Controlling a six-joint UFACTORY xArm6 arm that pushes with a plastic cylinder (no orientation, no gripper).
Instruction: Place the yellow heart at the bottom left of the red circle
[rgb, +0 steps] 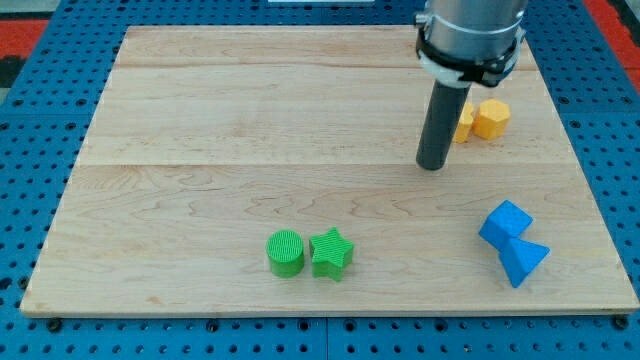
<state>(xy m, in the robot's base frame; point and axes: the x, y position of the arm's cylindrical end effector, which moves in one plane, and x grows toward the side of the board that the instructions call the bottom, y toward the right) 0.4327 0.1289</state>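
Observation:
My tip (433, 166) rests on the wooden board (250, 120) in the upper right part of the view. Just to its upper right a yellow block (465, 122) is partly hidden behind the rod, so its shape cannot be made out. A yellow hexagon-like block (491, 118) touches that block on its right. The tip is close to the left of the hidden yellow block. No red circle shows anywhere in the view.
A green circle (286, 252) and a green star (331, 253) sit side by side near the view's bottom centre. Two blue blocks (505, 222) (524, 262) touch each other at the bottom right. A blue pegboard (30, 150) surrounds the board.

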